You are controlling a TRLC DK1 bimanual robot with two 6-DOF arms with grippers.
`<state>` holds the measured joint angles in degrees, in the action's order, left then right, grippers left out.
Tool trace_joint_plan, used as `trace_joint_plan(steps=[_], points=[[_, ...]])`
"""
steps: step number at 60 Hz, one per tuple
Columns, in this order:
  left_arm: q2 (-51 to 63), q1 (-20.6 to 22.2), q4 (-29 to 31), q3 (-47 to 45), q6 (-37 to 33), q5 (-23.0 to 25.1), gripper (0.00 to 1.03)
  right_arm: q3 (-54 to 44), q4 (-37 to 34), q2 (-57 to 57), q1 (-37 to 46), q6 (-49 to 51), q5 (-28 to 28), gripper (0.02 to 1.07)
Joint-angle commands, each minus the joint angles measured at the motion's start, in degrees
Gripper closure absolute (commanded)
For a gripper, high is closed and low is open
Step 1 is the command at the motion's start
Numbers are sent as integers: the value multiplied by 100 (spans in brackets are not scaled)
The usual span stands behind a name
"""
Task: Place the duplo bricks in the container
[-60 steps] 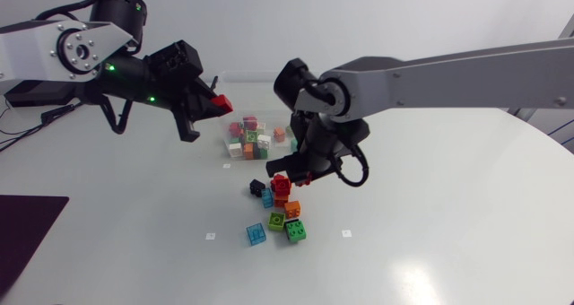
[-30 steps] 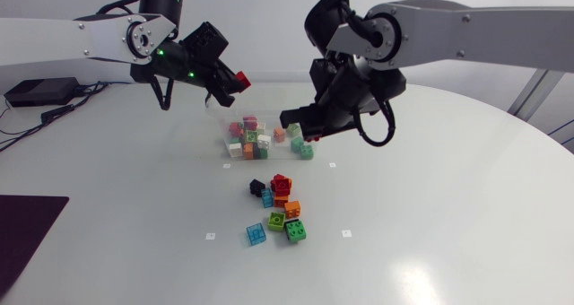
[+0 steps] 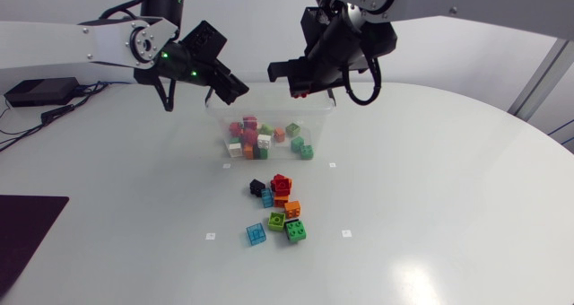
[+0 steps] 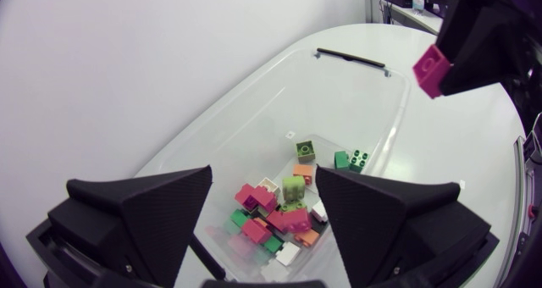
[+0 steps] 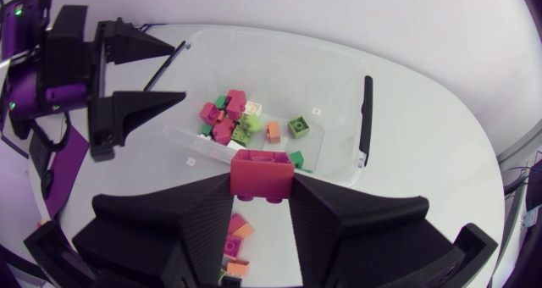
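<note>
A clear plastic container (image 3: 269, 115) stands at the back middle of the table with several coloured duplo bricks (image 3: 256, 136) inside. My left gripper (image 3: 233, 90) hovers over its left rim, open and holding nothing; in the left wrist view the container (image 4: 339, 102) lies under its spread fingers (image 4: 144, 212). My right gripper (image 3: 300, 85) hangs above the container's right part, shut on a red brick (image 3: 303, 94), seen also between its fingers as the red brick (image 5: 262, 174). A pile of loose bricks (image 3: 280, 206) lies on the table in front of the container.
The two grippers are close together over the container; my left gripper (image 5: 182, 69) shows ahead of the right one. The container's black handles are at its left and right ends. A dark mat (image 3: 22, 233) lies at the table's left edge.
My left gripper has opened and the red brick it held is gone from its fingers. My right arm has risen from the pile with a red brick to above the container.
</note>
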<state>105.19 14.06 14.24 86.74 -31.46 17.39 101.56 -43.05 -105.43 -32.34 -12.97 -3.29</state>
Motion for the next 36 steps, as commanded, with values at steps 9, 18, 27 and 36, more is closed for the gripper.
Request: trace_joint_plan(steps=[9,18,27,36], points=[[-1413,17,-255,-1432,-607,37,5,743,147,-699,202,163,-40,76],[-1826,149,-237,-2363,-1345,204,5,1217,156,-1120,254,163,-49,75],[-1826,211,-202,-2733,-1749,388,5,1622,156,-1507,298,146,-146,75],[-1712,351,-132,-2987,-2224,441,5,1876,183,-1797,307,128,-242,64]])
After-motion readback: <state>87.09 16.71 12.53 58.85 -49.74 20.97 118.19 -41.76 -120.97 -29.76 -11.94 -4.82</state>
